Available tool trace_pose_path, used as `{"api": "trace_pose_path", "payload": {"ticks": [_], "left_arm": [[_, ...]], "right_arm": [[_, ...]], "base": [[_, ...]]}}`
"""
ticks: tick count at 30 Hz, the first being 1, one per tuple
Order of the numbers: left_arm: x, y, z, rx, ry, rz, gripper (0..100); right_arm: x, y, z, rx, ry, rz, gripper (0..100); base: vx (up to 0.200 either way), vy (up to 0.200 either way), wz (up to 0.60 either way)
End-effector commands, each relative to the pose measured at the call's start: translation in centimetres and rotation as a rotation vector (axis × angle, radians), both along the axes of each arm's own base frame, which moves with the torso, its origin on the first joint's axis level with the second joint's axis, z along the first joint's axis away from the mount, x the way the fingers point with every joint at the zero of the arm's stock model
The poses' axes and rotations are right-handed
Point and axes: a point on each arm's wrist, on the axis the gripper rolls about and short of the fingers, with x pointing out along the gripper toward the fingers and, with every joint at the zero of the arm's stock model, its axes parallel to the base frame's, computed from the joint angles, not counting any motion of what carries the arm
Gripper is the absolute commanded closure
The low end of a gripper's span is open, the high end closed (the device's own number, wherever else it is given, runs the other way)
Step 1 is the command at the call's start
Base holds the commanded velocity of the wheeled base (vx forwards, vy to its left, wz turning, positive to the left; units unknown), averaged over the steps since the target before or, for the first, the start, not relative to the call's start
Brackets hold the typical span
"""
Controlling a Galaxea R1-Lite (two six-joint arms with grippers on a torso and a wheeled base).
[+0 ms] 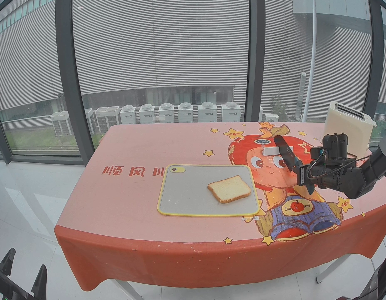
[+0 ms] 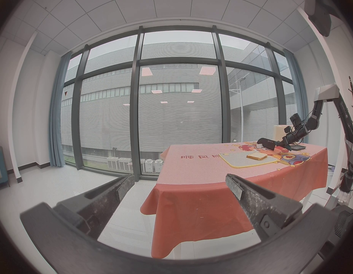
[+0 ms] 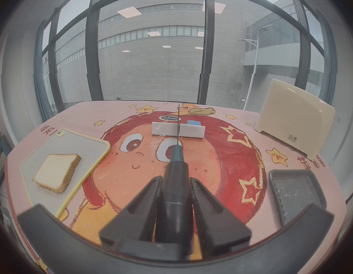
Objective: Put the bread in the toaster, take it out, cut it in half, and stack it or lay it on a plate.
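One slice of bread [image 1: 229, 188] is lying on the single cutting board [image 1: 184, 192], toward its 3 o'clock edge. The right claw [image 3: 176, 206] is clamping one knife [image 3: 175, 164] by its handle, at 3 o'clock from the bread. One toaster [image 1: 349, 128] is standing at 2 o'clock, with one dark plate [image 3: 296, 191] near it. The left claw [image 2: 179, 179] is hanging with its fingers apart, low at 7 o'clock.

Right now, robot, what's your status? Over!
Right gripper shut on knife. Left gripper open, low. Bread slice whole on cutting board. Nothing between knife and bread.
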Motion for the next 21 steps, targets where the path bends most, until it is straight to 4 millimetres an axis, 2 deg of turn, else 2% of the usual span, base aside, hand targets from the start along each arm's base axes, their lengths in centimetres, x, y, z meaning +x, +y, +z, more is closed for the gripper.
{"api": "trace_pose_path", "payload": {"ticks": [1,10,21], "left_arm": [[0.1,0.0,-0.5,-0.001,0.019,0.001,0],[0.1,0.0,-0.5,-0.001,0.019,0.001,0],[0.1,0.0,-0.5,-0.001,0.019,0.001,0]], "right_arm": [[0.0,0.0,0.3,0.003,-0.011,-0.001,100],[0.0,-0.1,0.8,0.006,-0.026,-0.003,100],[-0.5,-0.1,2.7,0.015,-0.081,-0.002,100]], "base": [[0.000,0.000,0.00],[0.000,0.000,0.00],[0.000,0.000,0.00]]}}
